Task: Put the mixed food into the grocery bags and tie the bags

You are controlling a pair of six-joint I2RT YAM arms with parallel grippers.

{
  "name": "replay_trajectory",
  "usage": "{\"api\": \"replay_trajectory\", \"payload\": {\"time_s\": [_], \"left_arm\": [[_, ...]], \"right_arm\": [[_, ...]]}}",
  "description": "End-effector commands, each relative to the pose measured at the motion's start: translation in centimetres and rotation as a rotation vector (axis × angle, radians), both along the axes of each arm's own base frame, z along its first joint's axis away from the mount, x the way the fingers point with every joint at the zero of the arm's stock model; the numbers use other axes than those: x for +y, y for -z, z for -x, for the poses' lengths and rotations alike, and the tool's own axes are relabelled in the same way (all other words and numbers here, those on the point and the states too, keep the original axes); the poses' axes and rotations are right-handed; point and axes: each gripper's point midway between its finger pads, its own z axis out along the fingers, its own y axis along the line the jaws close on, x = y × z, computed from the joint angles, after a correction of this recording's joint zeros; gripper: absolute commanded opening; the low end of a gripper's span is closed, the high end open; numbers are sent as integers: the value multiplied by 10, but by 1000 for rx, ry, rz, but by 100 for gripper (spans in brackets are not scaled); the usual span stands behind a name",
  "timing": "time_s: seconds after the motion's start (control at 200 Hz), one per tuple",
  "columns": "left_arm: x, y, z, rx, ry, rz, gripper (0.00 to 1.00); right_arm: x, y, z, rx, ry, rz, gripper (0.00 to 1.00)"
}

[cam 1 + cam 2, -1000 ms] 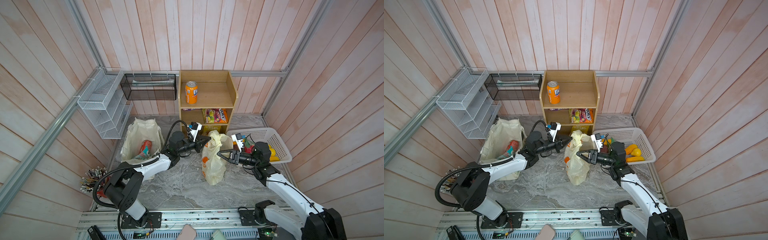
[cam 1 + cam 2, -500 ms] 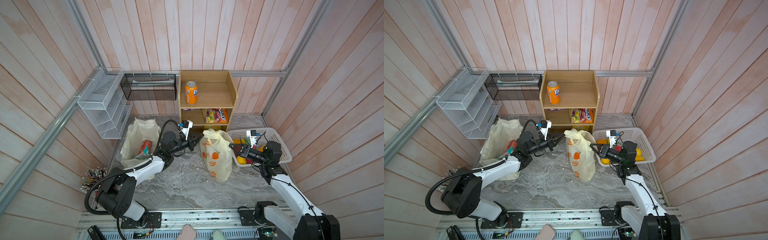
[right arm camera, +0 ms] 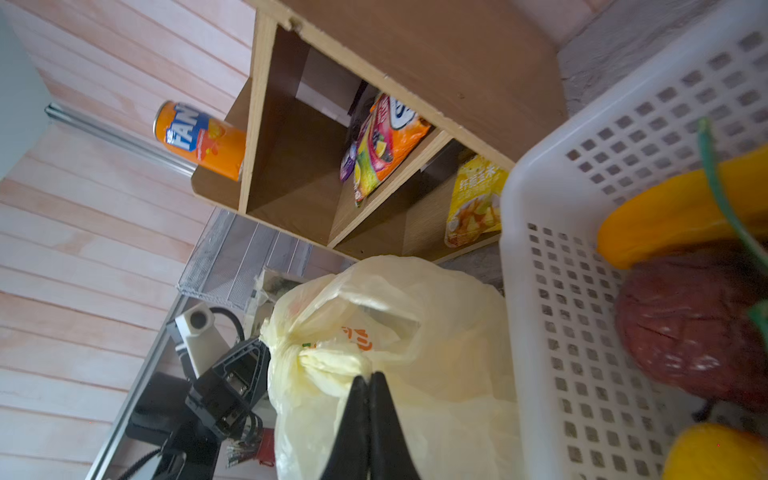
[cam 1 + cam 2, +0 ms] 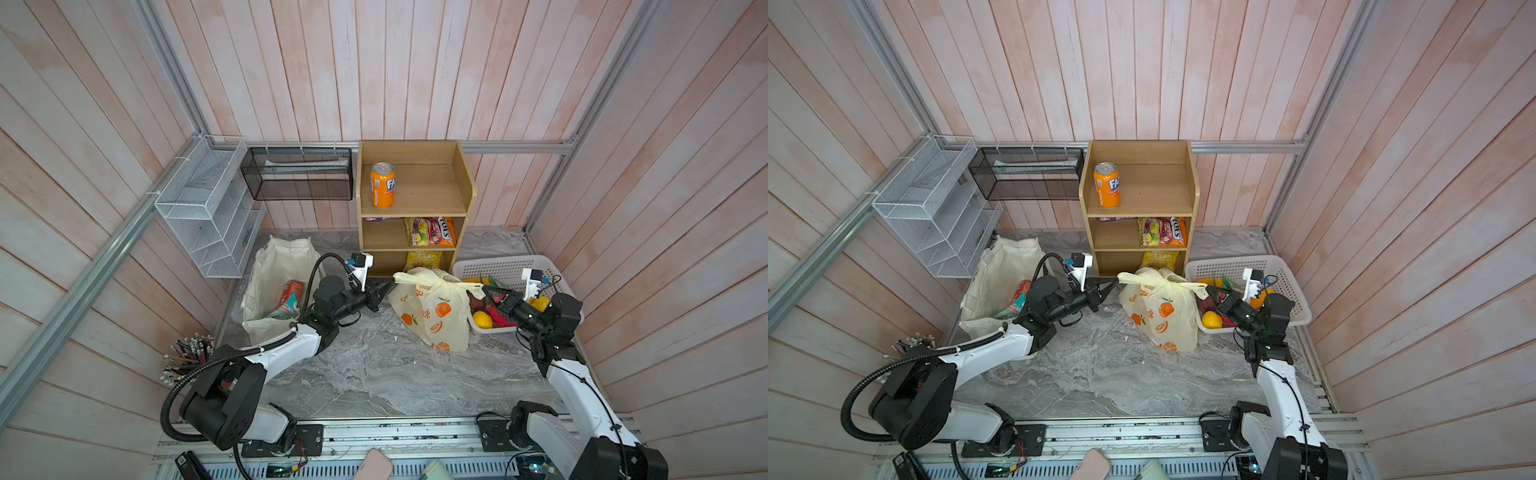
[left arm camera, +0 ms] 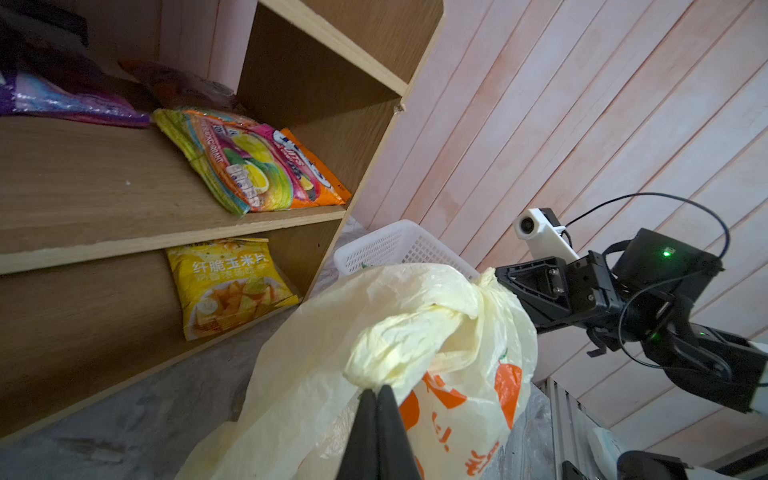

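On the left, the cloth bag (image 4: 274,282) holds the red can (image 4: 293,291) and the teal packet (image 4: 286,311). The left gripper (image 4: 390,286) pinches one handle of the yellow plastic bag (image 4: 434,320) tight. The right gripper (image 4: 485,289) pinches the other handle tight, beside the white basket (image 4: 505,266). A second ago the grippers were closer together and the bag stood thin. Now they have pulled apart and the bag is wide. The orange can (image 4: 382,185) on the shelf (image 4: 419,195) says "FAN". A yellow packet (image 5: 230,286) has Chinese words.
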Motion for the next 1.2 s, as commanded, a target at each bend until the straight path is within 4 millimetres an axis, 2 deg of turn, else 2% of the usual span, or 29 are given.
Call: {"api": "replay_trajectory", "payload": {"time_s": [0.0, 0.155, 0.3, 0.42, 0.53, 0.665, 0.68, 0.69, 0.695, 0.705, 0.825, 0.925, 1.025, 1.065, 1.115, 1.19], "left_arm": [[32, -2, -15, -7, -146, 20, 0], [45, 2, -15, 0, -192, 18, 0], [43, 3, -14, 2, -174, 15, 0], [32, -11, -7, -39, -96, 56, 0], [23, -22, -2, -63, -40, 87, 34], [15, -32, 7, -70, -3, 119, 52], [14, -32, 7, -69, -1, 120, 68], [13, -32, 8, -69, 2, 120, 87], [13, -32, 8, -68, 3, 119, 94], [11, -32, 9, -68, 7, 120, 99], [-1, -27, 10, -44, 15, 110, 100], [-1, -20, 5, -9, -12, 120, 100], [2, -19, 3, 19, -31, 168, 100], [3, -19, 2, 41, -33, 187, 100], [2, -20, 1, 67, -34, 211, 100], [-1, -22, 2, 105, -15, 247, 100]], "right_arm": [[-41, 25, -6, 81, 209, -22, 0], [-61, 46, 0, 123, 315, -79, 0], [-53, 44, 0, 123, 256, -84, 0], [-39, 30, 2, 86, 178, -98, 0], [-22, 20, 2, 63, 120, -81, 0], [-1, 12, 4, 42, 58, -35, 0], [0, 11, 4, 41, 54, -31, 0], [1, 11, 4, 41, 50, -28, 0], [2, 11, 4, 41, 49, -27, 0], [2, 11, 4, 40, 47, -25, 0], [8, 12, 5, 40, 16, -20, 0], [13, 11, 5, 36, -15, -23, 0], [16, 6, 6, 22, -33, -12, 34], [18, 3, 6, 14, -39, -6, 44], [20, 1, 6, 7, -45, -2, 51], [23, -3, 6, -2, -54, -1, 55]]}}
